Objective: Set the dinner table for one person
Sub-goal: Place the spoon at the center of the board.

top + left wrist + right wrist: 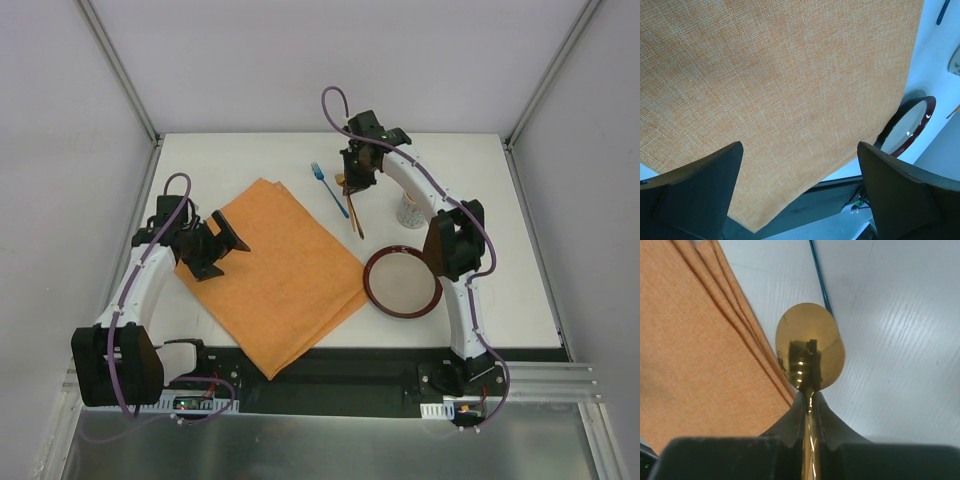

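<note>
White walls stand around a flat white worktop (240, 160) — this is the dinner table to be set.

Closest to the arms lies an orange placemat (275, 275). It is turned like a diamond, and 1 corner sticks out past the near edge. The left gripper (222, 250) hangs over the mat's left side. Its 2 fingers are spread wide with nothing between them. I think it waits there so it can pull the crooked mat straight.

Right at the mat's right corner sits a round plate (367, 285) with a dark red rim. It is on the bare worktop, not on the mat.

Farther back, the right gripper (810, 396) pinches a gold spoon (810, 352) by the handle, with its fingers pressed tight on it. The round end pokes out in front, low over the worktop and just beside the mat's edge. Holding the thin end likely makes it easy to lay the spoon down flat.

Left of the spoon lies a blue fork (330, 190), and a pale cup (410, 210) stands behind the plate.

Nothing sits on the mat — so the job looks barely begun.
</note>
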### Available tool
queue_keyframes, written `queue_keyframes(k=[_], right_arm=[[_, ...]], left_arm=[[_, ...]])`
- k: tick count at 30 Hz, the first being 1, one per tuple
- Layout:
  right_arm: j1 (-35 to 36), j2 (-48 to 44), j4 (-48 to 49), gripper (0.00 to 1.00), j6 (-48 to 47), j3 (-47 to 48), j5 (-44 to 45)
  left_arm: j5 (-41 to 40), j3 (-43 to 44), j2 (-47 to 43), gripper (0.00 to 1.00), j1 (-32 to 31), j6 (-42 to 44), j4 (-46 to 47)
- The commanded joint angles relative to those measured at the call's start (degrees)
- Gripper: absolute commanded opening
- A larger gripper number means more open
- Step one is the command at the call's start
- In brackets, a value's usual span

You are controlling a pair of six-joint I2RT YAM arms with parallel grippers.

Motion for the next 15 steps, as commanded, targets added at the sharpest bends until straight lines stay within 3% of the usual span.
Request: queue_keyframes(k=[1,4,9,15], right_arm=[[-0.52,-0.08,5.33,0.01,-3.06,-4.04,-9.58],[-0.43,-1.04,9.45,0.01,-4.64,-7.90,-12.93],[-0.43,-7.09,22.81,0.01,-5.78,-21.24,-5.83],[-0.43,-4.92,31.88,0.01,-7.80,-20.84,-1.25]], left_arm=[[0.22,0.06,-1.94,0.99,-1.16,1.69,1.04],[0.40,0.42,-2.38,0.99,-1.86,2.57,1.65],[0.66,0.07,-1.85,0.99,-2.39,2.66,1.65],[0.49,-0.90,-1.68,0.99,-2.83,2.83,1.65]])
